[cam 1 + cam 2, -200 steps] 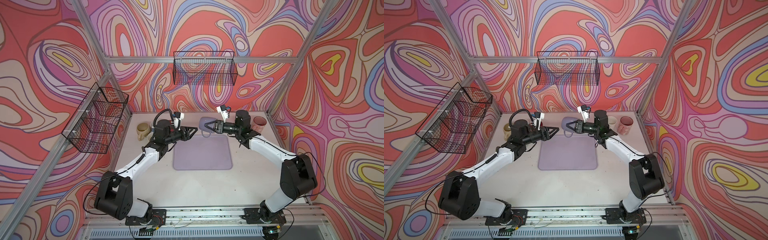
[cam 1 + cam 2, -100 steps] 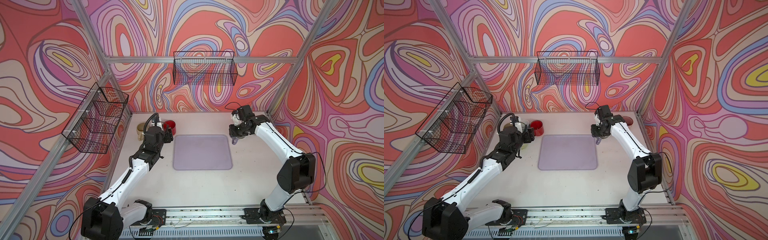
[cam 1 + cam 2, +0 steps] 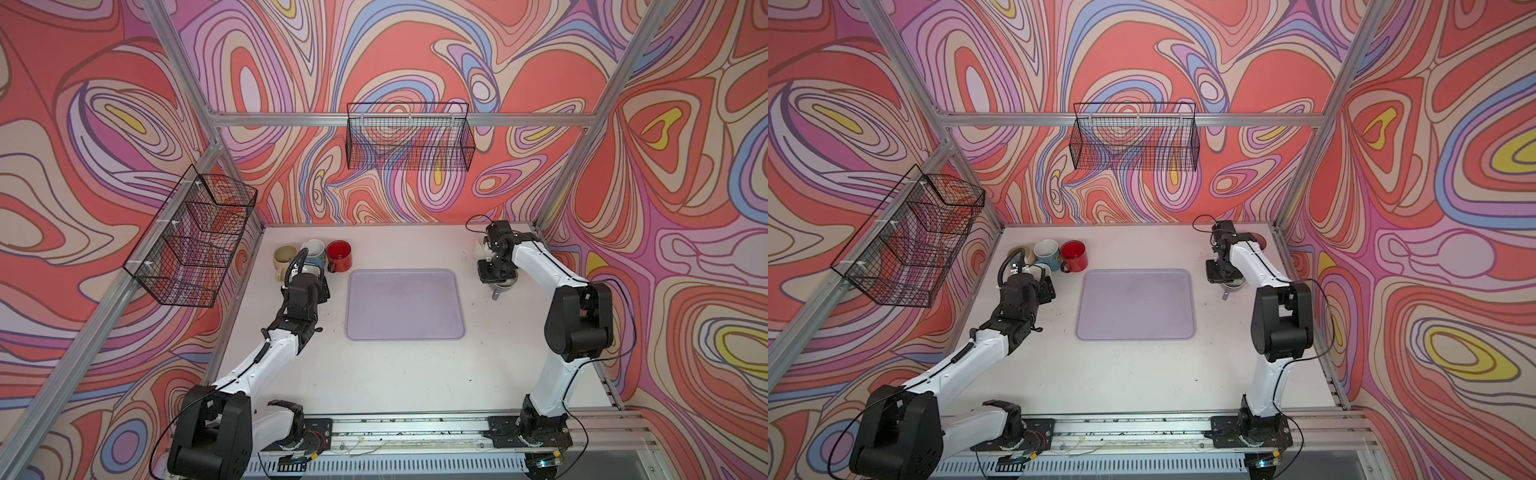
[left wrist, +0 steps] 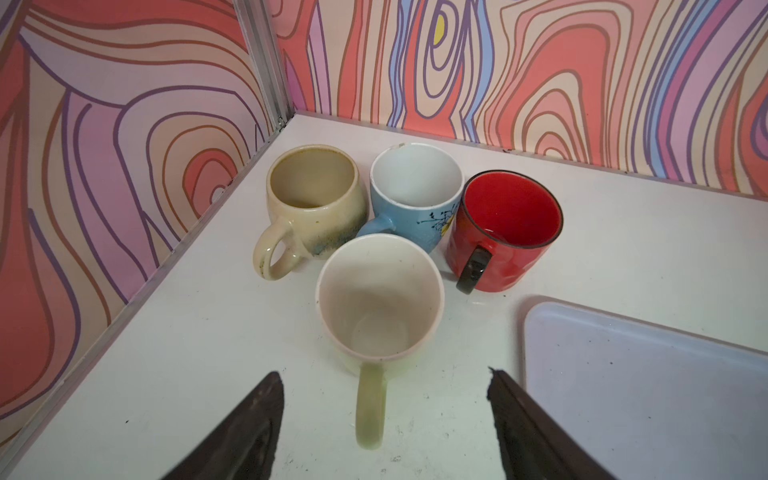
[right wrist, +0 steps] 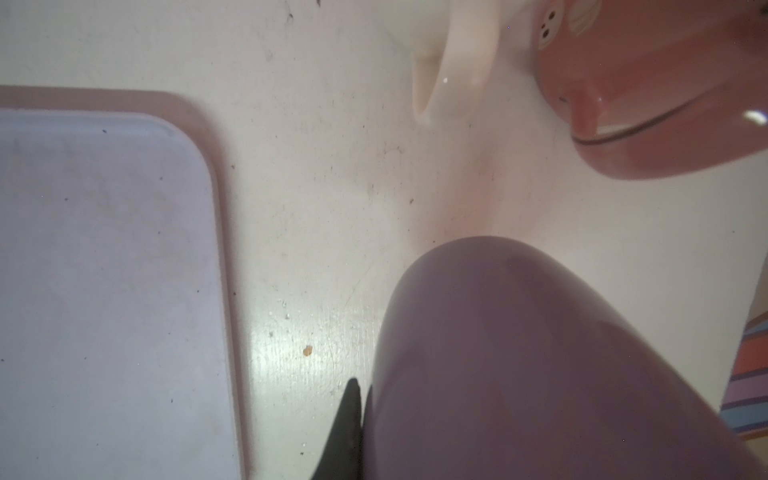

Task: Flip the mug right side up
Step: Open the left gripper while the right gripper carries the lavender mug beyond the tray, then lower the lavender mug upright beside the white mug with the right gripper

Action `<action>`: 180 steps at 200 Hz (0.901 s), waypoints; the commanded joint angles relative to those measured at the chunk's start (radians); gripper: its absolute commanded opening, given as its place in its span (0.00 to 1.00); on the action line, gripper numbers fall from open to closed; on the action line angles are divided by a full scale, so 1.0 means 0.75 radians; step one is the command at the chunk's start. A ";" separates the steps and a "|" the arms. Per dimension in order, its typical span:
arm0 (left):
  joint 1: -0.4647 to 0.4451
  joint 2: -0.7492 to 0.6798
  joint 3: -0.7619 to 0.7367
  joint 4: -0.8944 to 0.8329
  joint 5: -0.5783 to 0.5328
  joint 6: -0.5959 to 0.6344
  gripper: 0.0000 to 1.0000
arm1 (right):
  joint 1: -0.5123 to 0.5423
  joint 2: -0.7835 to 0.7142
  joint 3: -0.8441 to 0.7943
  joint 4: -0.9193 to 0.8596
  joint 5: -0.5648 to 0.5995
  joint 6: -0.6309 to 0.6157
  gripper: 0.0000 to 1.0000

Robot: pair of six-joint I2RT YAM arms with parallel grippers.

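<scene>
1. The right hand (image 3: 496, 277) points down over the bench (image 3: 374, 374), to the right of the lavender tray (image 3: 405, 305) and apart from it.
2. It is closed tight on the wall of the purple mug (image 5: 540, 353). The right wrist view shows one dark finger (image 5: 347, 415) pressed against the outside of the mug; the other finger is hidden.
3. The purple mug hangs under that hand with its rounded far end towards the bench. Its handle sticks out towards the front edge of the bench in both top views. Whether it touches the bench cannot be told.
4. Just behind it, near the back right corner, stand a pink mug (image 5: 648, 83) and a white mug (image 5: 453, 62).
5. The left hand (image 4: 383, 372) is wide open and holds nothing. Its fingers (image 4: 257, 415) stand either side of the handle of a pale mug (image 4: 380, 303), clear of it.
6. The pale mug stands mouth up near the back left corner, left of the tray.
7. Close behind it in a row, all mouth up, stand a beige mug (image 4: 313, 187), a blue mug (image 4: 415, 187) and a red mug (image 4: 507, 224).
</scene>
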 commanded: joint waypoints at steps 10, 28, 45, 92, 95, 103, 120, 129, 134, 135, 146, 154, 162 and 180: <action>0.008 0.042 -0.069 0.193 -0.023 0.047 0.80 | -0.025 0.032 -0.031 0.170 -0.023 -0.017 0.00; 0.008 0.049 -0.067 0.204 -0.007 0.070 0.80 | -0.039 0.057 -0.039 0.203 -0.057 -0.017 0.02; 0.012 0.058 -0.052 0.182 -0.022 0.078 0.80 | -0.057 0.087 -0.024 0.199 -0.085 -0.017 0.06; 0.024 0.058 -0.066 0.190 -0.038 0.101 0.80 | -0.083 0.138 0.000 0.203 -0.154 -0.035 0.13; 0.025 0.058 -0.064 0.186 -0.039 0.101 0.80 | -0.084 0.140 0.001 0.202 -0.155 -0.036 0.13; 0.026 0.067 -0.062 0.180 -0.047 0.116 0.80 | -0.085 0.146 0.006 0.200 -0.159 -0.038 0.16; 0.026 0.081 -0.070 0.201 -0.088 0.131 0.80 | -0.087 0.153 0.008 0.193 -0.166 -0.042 0.21; 0.027 0.092 -0.113 0.234 -0.104 0.142 0.80 | -0.087 0.152 0.010 0.191 -0.165 -0.043 0.25; 0.028 0.100 -0.130 0.264 -0.106 0.152 0.80 | -0.086 0.151 0.014 0.189 -0.161 -0.044 0.26; 0.030 0.101 -0.132 0.270 -0.109 0.155 0.80 | -0.086 0.151 0.015 0.189 -0.160 -0.044 0.27; 0.036 0.125 -0.152 0.337 -0.100 0.190 0.80 | -0.087 0.145 0.022 0.180 -0.153 -0.044 0.29; 0.040 0.145 -0.140 0.316 -0.108 0.205 0.80 | -0.087 0.140 0.031 0.170 -0.145 -0.044 0.31; 0.045 0.169 -0.147 0.360 -0.122 0.228 0.80 | -0.087 0.129 0.039 0.162 -0.137 -0.042 0.33; 0.048 0.189 -0.184 0.463 -0.115 0.285 0.80 | -0.087 0.084 0.045 0.168 -0.112 -0.036 0.38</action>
